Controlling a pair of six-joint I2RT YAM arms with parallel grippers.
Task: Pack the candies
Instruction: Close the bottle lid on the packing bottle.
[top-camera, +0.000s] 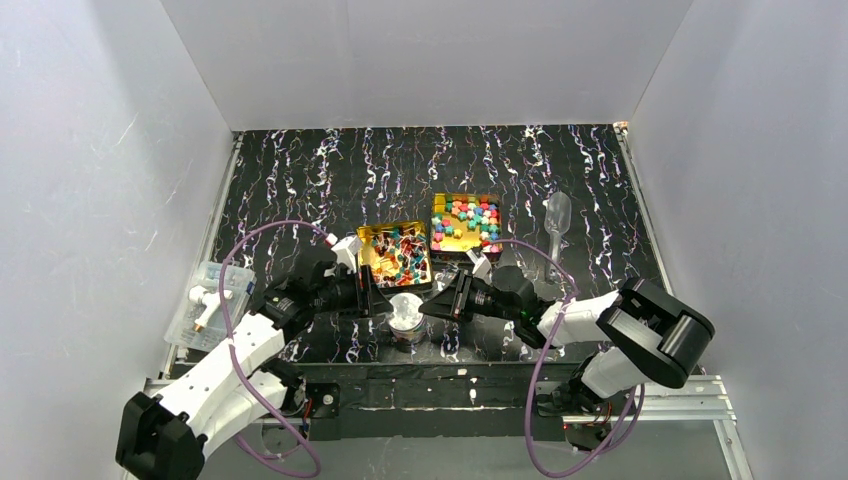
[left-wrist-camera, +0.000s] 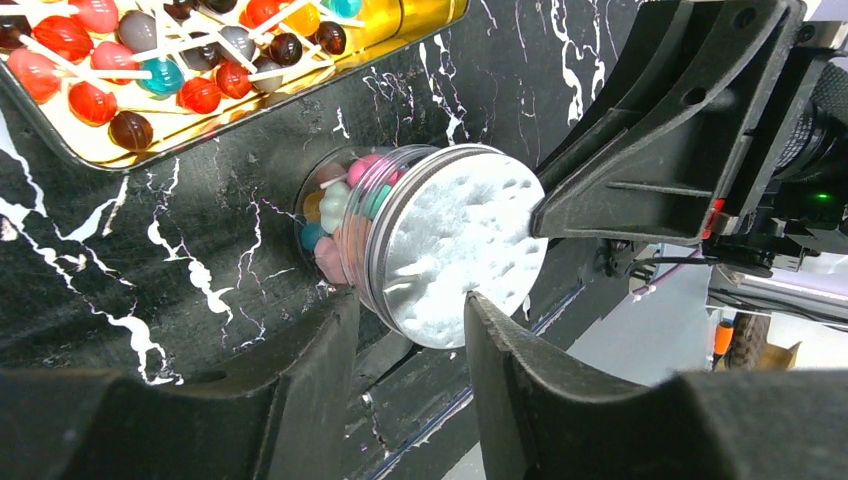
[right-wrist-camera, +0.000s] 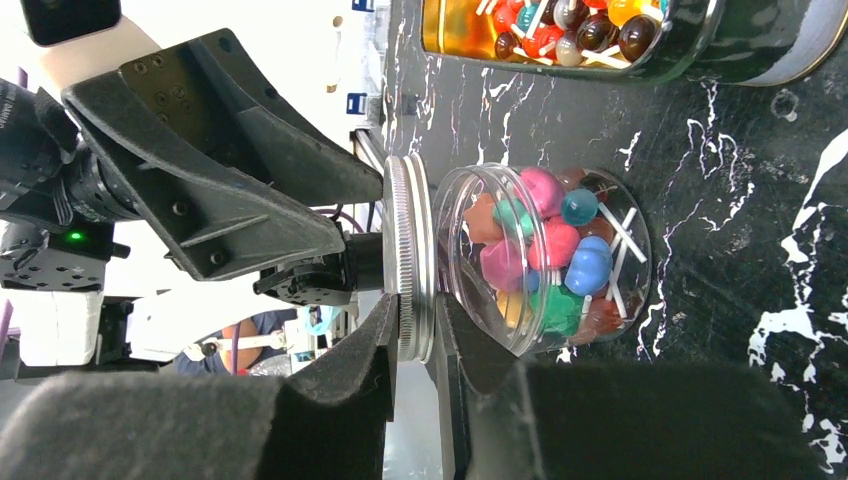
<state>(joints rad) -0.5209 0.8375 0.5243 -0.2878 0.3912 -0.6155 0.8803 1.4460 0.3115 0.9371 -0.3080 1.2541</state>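
Hands first, since that's where everything was happening. The right hand (right-wrist-camera: 420, 320) had its fingers (right-wrist-camera: 330, 400) nearly together at the bottom of the right wrist view. The edge of the white lid (right-wrist-camera: 410, 230) was sandwiched in the slim gap, so it looked clamped on the lid's rim. The left hand (left-wrist-camera: 405, 305) was less clear. In its own view the fingers (left-wrist-camera: 300, 400) sat a bit apart along the bottom of the frame, and the lid's near edge dipped into the gap between them. Honestly couldn't tell whether they were squeezing it or just touching. In the lower middle of the top view the two hands met nose to nose, one on each side of the lid.

The lid sat at the mouth of a small clear jar (right-wrist-camera: 625, 240) standing on the black, white-veined tabletop (top-camera: 300, 180). Whether it was seated all the way, I couldn't tell. The jar was stuffed with candies (right-wrist-camera: 545, 190) in pink, blue, green and orange, a few of them on white sticks.

Just above the jar in the top view were two square gold tins side by side. The lollipop tin (top-camera: 362, 250) held round candies on sticks in red, brown and blue. The star tin (top-camera: 455, 243), to its right and a little higher in the frame, held small star-shaped ones in pink, green, blue and yellow. Further right a clear plastic scoop (top-camera: 557, 225) lay on the tabletop. A clear plastic box (top-camera: 180, 320) sat at the tabletop's far left edge.
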